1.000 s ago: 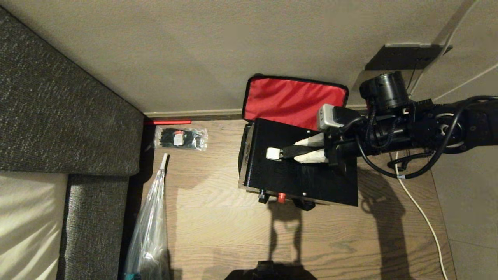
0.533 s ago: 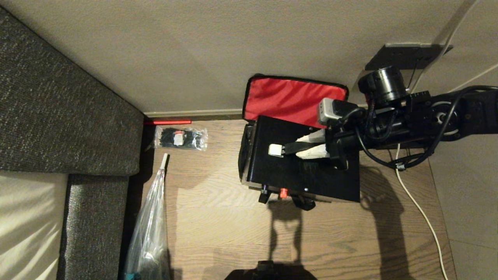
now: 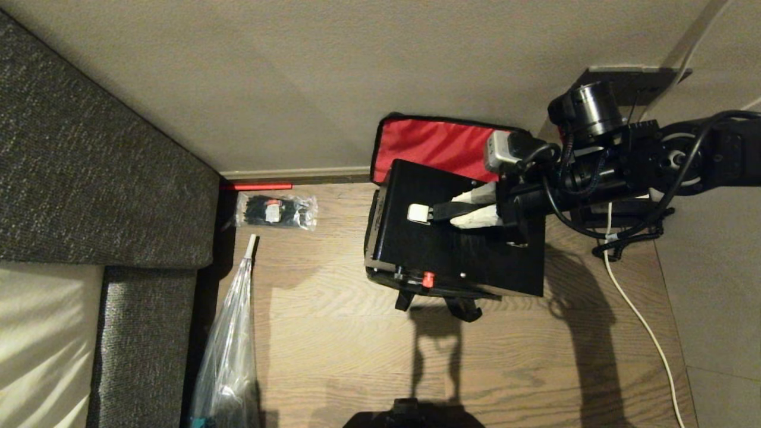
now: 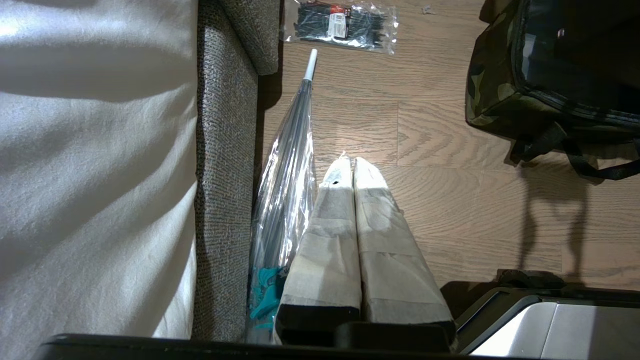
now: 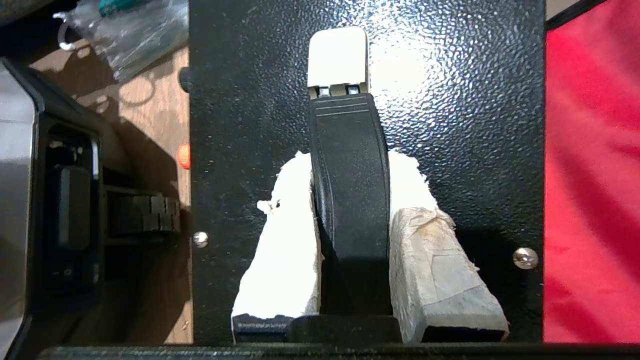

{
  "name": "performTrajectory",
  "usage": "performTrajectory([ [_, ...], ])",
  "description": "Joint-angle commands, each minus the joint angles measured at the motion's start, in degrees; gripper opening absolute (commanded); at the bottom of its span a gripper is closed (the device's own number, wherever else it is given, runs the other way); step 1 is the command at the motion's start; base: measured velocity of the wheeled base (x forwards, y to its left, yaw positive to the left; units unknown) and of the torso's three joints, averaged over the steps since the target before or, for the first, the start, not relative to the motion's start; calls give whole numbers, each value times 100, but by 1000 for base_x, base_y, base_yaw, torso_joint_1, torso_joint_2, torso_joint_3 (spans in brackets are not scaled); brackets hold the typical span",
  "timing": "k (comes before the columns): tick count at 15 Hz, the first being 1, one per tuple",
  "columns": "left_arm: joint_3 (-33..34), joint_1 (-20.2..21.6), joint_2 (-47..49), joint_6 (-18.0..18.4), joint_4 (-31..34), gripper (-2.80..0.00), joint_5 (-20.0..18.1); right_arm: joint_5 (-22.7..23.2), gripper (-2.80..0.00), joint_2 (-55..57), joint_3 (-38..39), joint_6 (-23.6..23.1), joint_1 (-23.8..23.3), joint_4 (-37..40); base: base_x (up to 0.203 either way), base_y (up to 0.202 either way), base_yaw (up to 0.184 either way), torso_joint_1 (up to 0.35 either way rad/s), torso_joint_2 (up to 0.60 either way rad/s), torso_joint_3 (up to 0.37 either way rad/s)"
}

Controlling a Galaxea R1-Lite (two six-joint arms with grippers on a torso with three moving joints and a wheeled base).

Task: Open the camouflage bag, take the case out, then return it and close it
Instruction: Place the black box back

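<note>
The right gripper (image 3: 458,213) reaches in from the right over the case (image 3: 452,255), its two white-wrapped fingers (image 5: 280,240) clamped on the black handle (image 5: 350,200) that arches up from the case's top. The handle runs out between the fingers toward a white mount (image 3: 419,213) fixed to the lid; one finger presses each flank of the handle, as the right wrist view shows.

The case sits slightly tilted above the bag (image 4: 500,95), covering nearly all of its opening, with the red catch (image 3: 427,279) on the edge nearest the robot. The bag stands on the wooden floor (image 3: 333,333) against the wall, its red-lined flap (image 3: 434,145) folded back and standing up behind the case. Black straps (image 3: 461,309) poke out below the case's near edge.

The left gripper (image 4: 350,165) hangs well to the left of the bag, above the floor, its fingers pressed together on nothing. Beside it a folded clear umbrella lies along the sofa (image 3: 107,166), and a packet of black ties (image 3: 276,211) lies near the wall.
</note>
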Motion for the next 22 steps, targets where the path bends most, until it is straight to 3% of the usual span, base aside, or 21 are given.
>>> performTrajectory([
  [1, 18, 2, -11, -2, 1, -280, 2, 46, -280, 124, -130, -47, 1, 9, 0, 0, 0, 0, 0, 0],
  [7, 18, 2, -11, -2, 1, -280, 2, 442, -280, 505, -144, -39, -51, -35, 0, 0, 0, 0, 0, 0],
  [22, 18, 2, -11, -2, 1, -280, 2, 548, -280, 738, -91, -192, -421, -148, 0, 0, 0, 0, 0, 0],
])
